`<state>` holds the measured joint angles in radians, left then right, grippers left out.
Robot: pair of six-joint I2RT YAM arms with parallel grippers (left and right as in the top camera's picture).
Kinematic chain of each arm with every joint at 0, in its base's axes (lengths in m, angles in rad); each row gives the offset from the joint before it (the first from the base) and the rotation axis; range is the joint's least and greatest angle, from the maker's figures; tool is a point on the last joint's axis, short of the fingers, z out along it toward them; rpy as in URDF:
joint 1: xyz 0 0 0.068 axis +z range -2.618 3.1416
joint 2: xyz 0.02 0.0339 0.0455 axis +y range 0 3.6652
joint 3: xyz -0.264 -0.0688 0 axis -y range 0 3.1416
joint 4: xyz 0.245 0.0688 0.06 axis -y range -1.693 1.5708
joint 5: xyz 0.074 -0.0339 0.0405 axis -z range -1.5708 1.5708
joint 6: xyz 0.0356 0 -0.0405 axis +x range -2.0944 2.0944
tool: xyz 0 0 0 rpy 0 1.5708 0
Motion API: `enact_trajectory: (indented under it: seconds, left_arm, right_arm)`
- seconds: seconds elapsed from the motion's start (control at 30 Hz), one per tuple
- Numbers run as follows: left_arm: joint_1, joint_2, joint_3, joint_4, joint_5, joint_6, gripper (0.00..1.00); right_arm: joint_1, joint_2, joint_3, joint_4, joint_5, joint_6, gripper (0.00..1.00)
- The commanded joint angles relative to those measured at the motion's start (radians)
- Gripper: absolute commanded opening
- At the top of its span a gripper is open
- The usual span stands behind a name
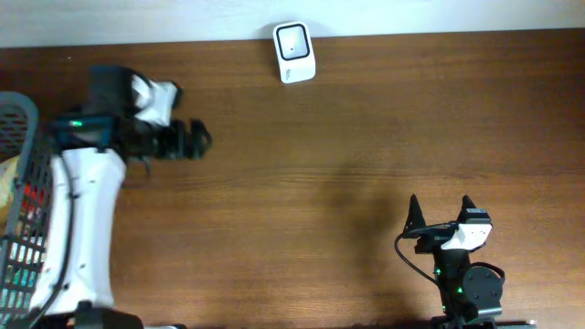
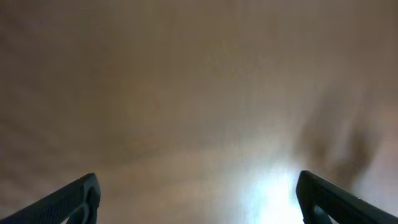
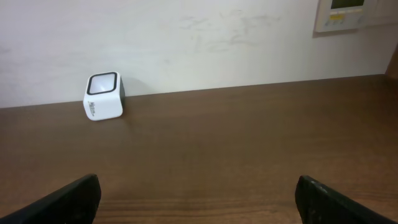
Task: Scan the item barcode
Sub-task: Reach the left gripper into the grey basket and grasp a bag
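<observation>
The white barcode scanner [image 1: 294,52] stands at the table's far edge, its dark window facing up; the right wrist view shows the scanner [image 3: 104,96] far off to the left against the wall. My left gripper [image 1: 201,140] hangs over the table's left part, beside the basket. Its wrist view shows only blurred brown wood between the wide-apart jaws of the left gripper [image 2: 198,202], so it is open and empty. My right gripper [image 1: 441,210] rests near the front right, open, with nothing between its fingers [image 3: 68,199]. Goods with red and yellow packaging [image 1: 27,196] show partly through the basket mesh.
A dark wire basket [image 1: 20,119] sits at the left edge, under the left arm's white link [image 1: 87,219]. Brown wooden tabletop [image 1: 347,137] lies between the arms and the scanner. A pale wall [image 3: 217,37] with a wall panel [image 3: 348,12] rises behind the table.
</observation>
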<state>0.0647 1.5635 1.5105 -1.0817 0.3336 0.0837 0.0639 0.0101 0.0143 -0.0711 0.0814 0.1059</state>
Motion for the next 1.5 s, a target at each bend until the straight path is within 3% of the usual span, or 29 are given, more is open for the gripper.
enact_trajectory:
  seconds: [0.0,0.07,0.13,0.27,0.37,0.47,0.73,0.83,0.97,1.13,1.27,1.4,1.47]
  left_arm:
    - [0.14,-0.017,0.288,-0.071,0.01,-0.097,0.99]
    - [0.205,-0.017,0.394,-0.13,-0.077,-0.126,0.99]
    - [0.28,-0.018,0.488,-0.214,-0.267,-0.205,0.99]
    - [0.455,-0.019,0.521,-0.255,-0.414,-0.302,0.99]
    - [0.586,-0.019,0.521,-0.257,-0.436,-0.395,0.99]
    - [0.691,-0.012,0.518,-0.259,-0.435,-0.394,0.99]
    - [0.8,0.004,0.293,-0.15,-0.437,-0.431,1.0]
    - [0.809,0.021,0.197,-0.081,-0.52,-0.426,0.99]
    - [0.809,0.121,0.153,-0.015,-0.53,-0.323,0.96]
    - [0.809,0.238,0.153,0.0,-0.568,-0.309,0.91]
    - [0.809,0.282,0.153,0.042,-0.566,-0.2,0.91]
    - [0.809,0.303,0.153,0.094,-0.566,-0.018,0.92]
    - [0.809,0.305,0.153,0.133,-0.47,0.121,0.93]
  right_arm:
    - [-0.005,-0.006,-0.009,-0.002,0.002,0.004,0.99]
    - [-0.005,-0.006,-0.009,-0.002,0.002,0.004,0.99]
    - [-0.005,-0.006,-0.009,-0.002,0.002,0.004,0.99]
    - [-0.005,-0.006,-0.009,-0.002,0.002,0.004,0.99]
    - [-0.005,-0.006,-0.009,-0.002,0.002,0.004,0.99]
    - [-0.005,-0.006,-0.009,-0.002,0.002,0.004,0.99]
    - [-0.005,-0.006,-0.009,-0.002,0.002,0.004,0.99]
    - [-0.005,-0.006,-0.009,-0.002,0.002,0.004,0.99]
    - [-0.005,-0.006,-0.009,-0.002,0.002,0.004,0.99]
    - [-0.005,-0.006,-0.009,-0.002,0.002,0.004,0.99]
    - [-0.005,-0.006,-0.009,-0.002,0.002,0.004,0.99]
    - [-0.005,-0.006,-0.009,-0.002,0.002,0.004,0.99]
    - [-0.005,-0.006,-0.009,-0.002,0.002,0.004,0.99]
